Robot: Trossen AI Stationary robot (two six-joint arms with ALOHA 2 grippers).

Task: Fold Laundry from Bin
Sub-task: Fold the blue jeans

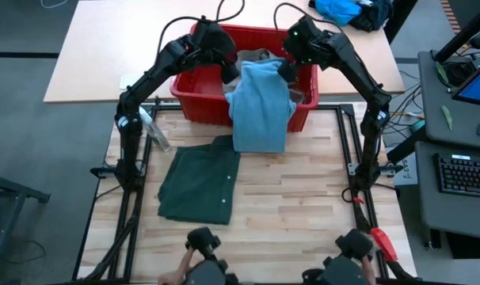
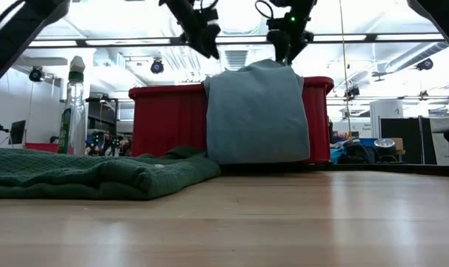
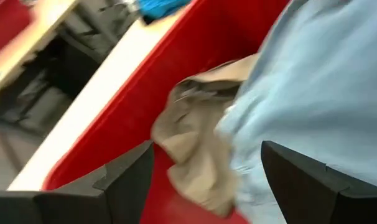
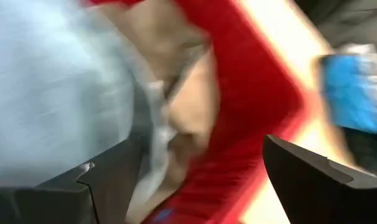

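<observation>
Behind green shorts [image 1: 199, 184], jeans [image 1: 258, 107] drape the bin [image 1: 196, 99] rim, both pincers [image 1: 230, 70] [image 1: 286, 70] spread above.

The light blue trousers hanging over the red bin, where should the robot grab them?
Best guess: pinch the light blue trousers at the two upper corners lying on the bin rim, coming down from above. They drape over the front wall, so that raised fold is easiest to reach.
</observation>
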